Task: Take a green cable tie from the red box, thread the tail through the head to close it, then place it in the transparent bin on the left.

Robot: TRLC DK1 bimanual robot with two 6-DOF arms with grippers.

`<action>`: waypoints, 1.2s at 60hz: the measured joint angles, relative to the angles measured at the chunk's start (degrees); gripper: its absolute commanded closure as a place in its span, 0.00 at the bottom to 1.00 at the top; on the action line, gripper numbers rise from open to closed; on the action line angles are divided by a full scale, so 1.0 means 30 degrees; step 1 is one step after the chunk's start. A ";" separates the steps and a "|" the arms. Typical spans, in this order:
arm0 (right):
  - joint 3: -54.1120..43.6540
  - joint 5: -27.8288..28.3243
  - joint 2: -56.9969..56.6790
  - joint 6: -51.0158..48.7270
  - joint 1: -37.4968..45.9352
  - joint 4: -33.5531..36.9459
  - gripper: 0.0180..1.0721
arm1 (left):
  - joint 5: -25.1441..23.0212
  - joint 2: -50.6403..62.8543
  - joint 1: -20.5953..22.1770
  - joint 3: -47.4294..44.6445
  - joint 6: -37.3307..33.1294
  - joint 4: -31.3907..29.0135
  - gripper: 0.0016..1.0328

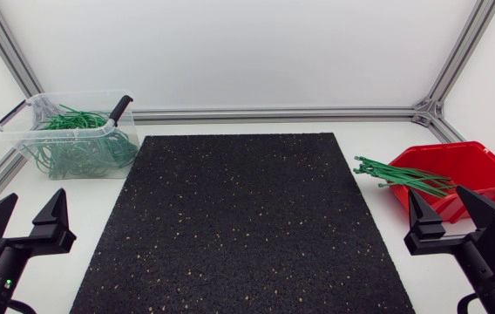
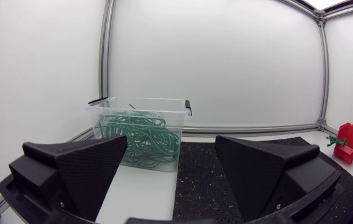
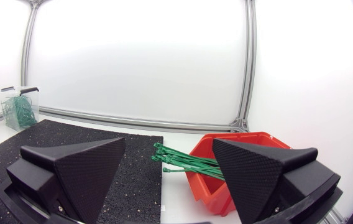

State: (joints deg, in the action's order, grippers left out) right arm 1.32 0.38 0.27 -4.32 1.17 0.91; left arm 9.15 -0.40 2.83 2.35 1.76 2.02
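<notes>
1. The white tabletop (image 1: 91, 187) carries a big black mat (image 1: 239, 218) down the middle. The mat has nothing on it, so that's the open room for the threading step. Aluminium frame rails run along the far edge and the sides, so I'd keep wide swings off those.
2. The transparent bin (image 1: 56, 133) sits in the far left corner, just off the mat's far left corner, with a tangle of closed green loops (image 1: 77, 148) in it. It's straight ahead of the left gripper (image 1: 36, 196), which sits at the near left with its fingers spread wide and nothing in them.
3. The red box (image 1: 478, 161) is at the right edge, well apart from the bin and just beside the mat's right side.
4. The right gripper (image 1: 437, 196) hangs just near of the red box, also wide open and empty. It's clearly the closer arm for the pick; the left one is a whole mat away.
5. The green cable ties (image 1: 400, 177) are the bit that matters. The bundle lies just ahead of the right gripper, on the far side. Its long axis runs mostly left-right, with the left ends poking out over the box's left rim above the tabletop. My guess is those overhanging ends are the easiest grab, with the fingers closing across the ties and not along them.
</notes>
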 measured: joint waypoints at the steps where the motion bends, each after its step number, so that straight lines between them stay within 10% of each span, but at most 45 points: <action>1: 0.0000 0.0000 0.0000 0.0000 0.0000 0.0000 0.03 | 0.0000 0.0000 -0.0007 0.0000 0.0000 0.0000 0.04; 43: 0.0386 0.0153 0.0000 -0.0007 -0.0525 0.0364 0.03 | 0.0000 0.0000 0.0000 0.0000 0.0000 0.0000 0.04; 72: 0.8255 0.0328 0.6047 -0.0306 0.0291 0.4102 0.03 | 0.0000 0.0000 -0.0007 0.0000 0.0000 0.0000 0.04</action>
State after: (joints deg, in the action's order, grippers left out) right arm 26.09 1.37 18.41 -5.23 2.04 13.21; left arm 9.15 -0.40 2.81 2.35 1.76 2.02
